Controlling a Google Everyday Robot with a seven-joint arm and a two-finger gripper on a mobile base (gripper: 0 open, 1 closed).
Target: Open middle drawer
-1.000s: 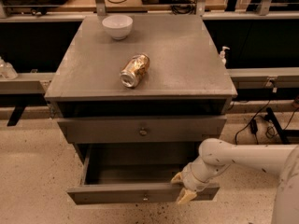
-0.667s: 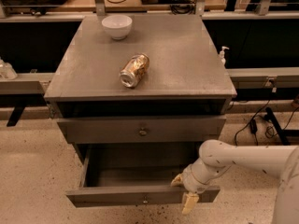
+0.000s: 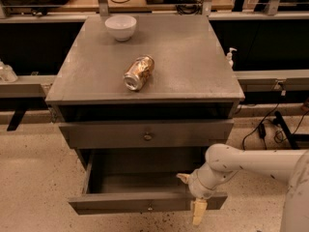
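Low on the front of the cabinet (image 3: 193, 57), the middle drawer (image 3: 120, 204) stands pulled well out, its hollow inside showing. The gripper (image 3: 192, 195) sits at the right end of that drawer's front panel, spread wide. One of its pale fingers (image 3: 199, 212) hangs before the panel and the other reaches inside. I cannot tell whether either touches the wood. On the cabinet's top a can (image 3: 139, 73) lies on its side, and a white bowl (image 3: 120, 27) stands at the back.
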